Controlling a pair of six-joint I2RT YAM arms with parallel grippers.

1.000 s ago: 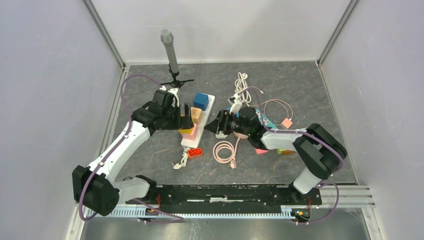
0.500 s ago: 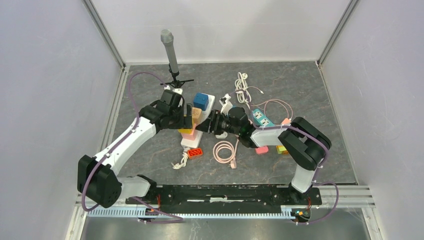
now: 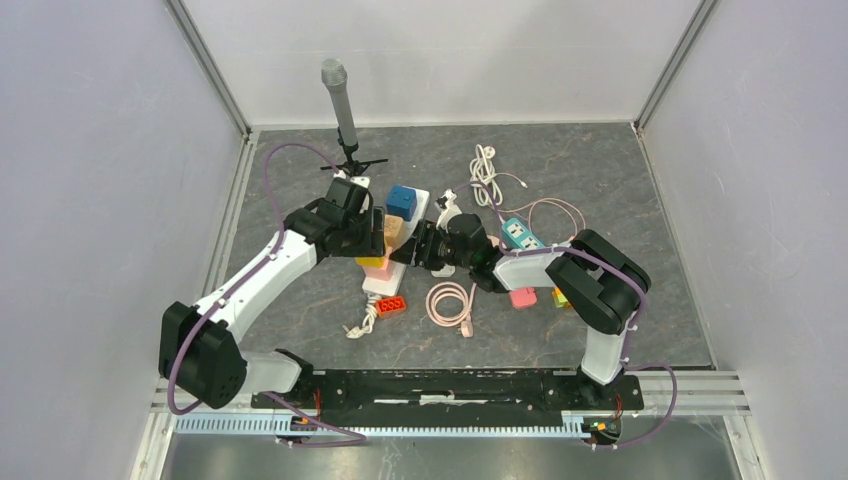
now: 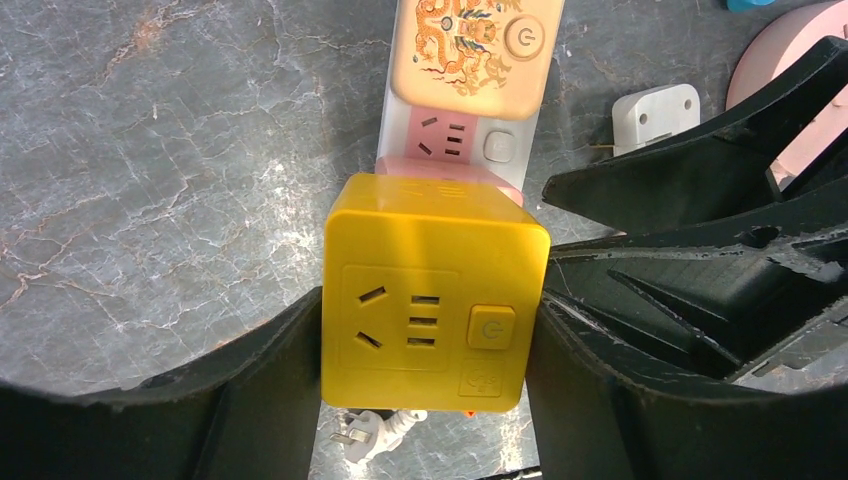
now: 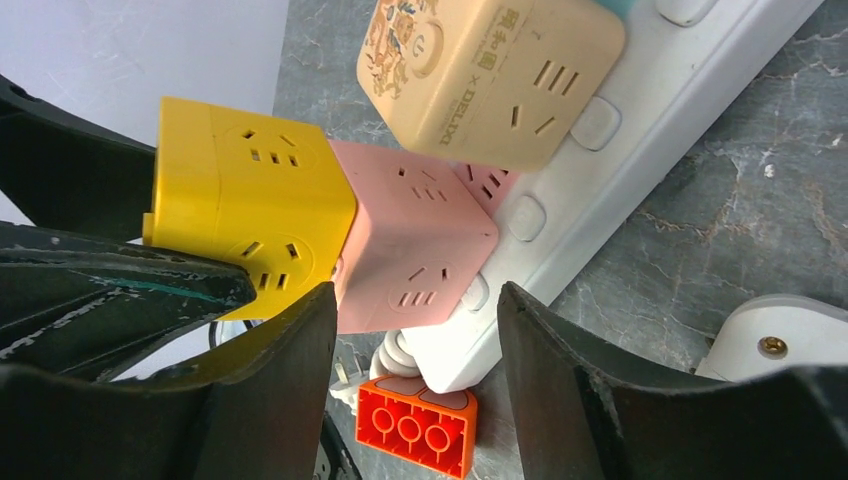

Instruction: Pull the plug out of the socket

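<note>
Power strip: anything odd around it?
Yes: a yellow cube adapter is stacked on a pink cube adapter plugged into the white power strip, an odd daisy chain. The left gripper jaws clamp the yellow one.

Pink cube (image 4: 440, 171) mostly hidden under yellow cube (image 4: 430, 300), cream cube (image 4: 470, 40) cut by top edge
</note>
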